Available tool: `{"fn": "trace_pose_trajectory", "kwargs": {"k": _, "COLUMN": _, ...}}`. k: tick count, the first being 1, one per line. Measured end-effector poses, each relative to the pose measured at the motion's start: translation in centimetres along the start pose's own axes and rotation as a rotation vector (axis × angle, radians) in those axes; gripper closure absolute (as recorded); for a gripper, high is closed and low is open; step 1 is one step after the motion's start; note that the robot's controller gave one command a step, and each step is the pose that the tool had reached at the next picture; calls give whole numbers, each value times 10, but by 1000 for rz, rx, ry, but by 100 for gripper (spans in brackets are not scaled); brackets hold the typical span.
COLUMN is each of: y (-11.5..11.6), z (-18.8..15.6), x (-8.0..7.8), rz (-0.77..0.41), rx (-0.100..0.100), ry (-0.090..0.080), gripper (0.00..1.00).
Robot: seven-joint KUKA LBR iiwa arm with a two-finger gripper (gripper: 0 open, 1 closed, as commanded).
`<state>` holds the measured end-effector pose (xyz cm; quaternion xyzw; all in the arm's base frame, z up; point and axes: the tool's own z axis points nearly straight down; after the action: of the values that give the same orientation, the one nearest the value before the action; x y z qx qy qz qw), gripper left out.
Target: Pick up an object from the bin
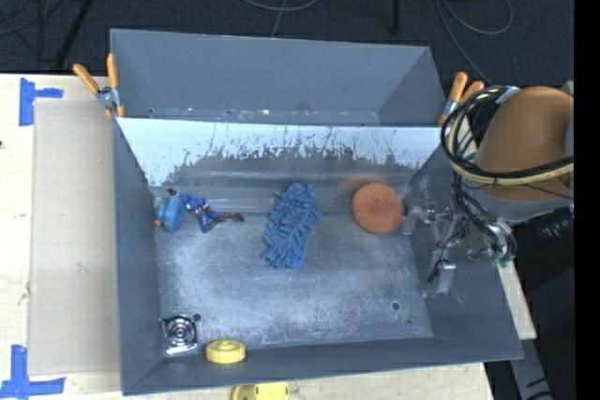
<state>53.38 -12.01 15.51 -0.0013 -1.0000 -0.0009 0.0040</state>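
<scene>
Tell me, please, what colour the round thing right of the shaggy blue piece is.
The round thing is orange, as the camera view shows.

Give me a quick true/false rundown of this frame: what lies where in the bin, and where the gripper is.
1. The blue shaggy cloth lies near the middle of the bin. True.
2. The orange round thing sits in the front-left corner. False: it lies toward the back right, close to the gripper.
3. The yellow disc lies at the front, next to a small silver square piece. True.
4. The gripper is over the small blue toy. False: the toy lies at the view's left; the gripper is by the right wall.
</scene>
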Motion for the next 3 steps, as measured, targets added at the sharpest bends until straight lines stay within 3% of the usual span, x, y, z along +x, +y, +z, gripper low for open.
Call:
{"fn": "trace_pose_trajectory", "kwargs": {"k": 1, "y": 1, "z": -5, "x": -2, "rz": -3, "rx": 1, "ry": -7, "gripper": 0}}
{"fn": "trace_pose_trajectory", "kwargs": {"k": 2, "y": 22, "z": 31, "x": -39, "rz": 56, "rx": 4, "ry": -17, "gripper": 0}}
{"fn": "trace_pose_trajectory", "kwargs": {"k": 3, "y": 36, "z": 67, "x": -53, "rz": -19, "rx": 1, "ry": -8, "gripper": 0}}
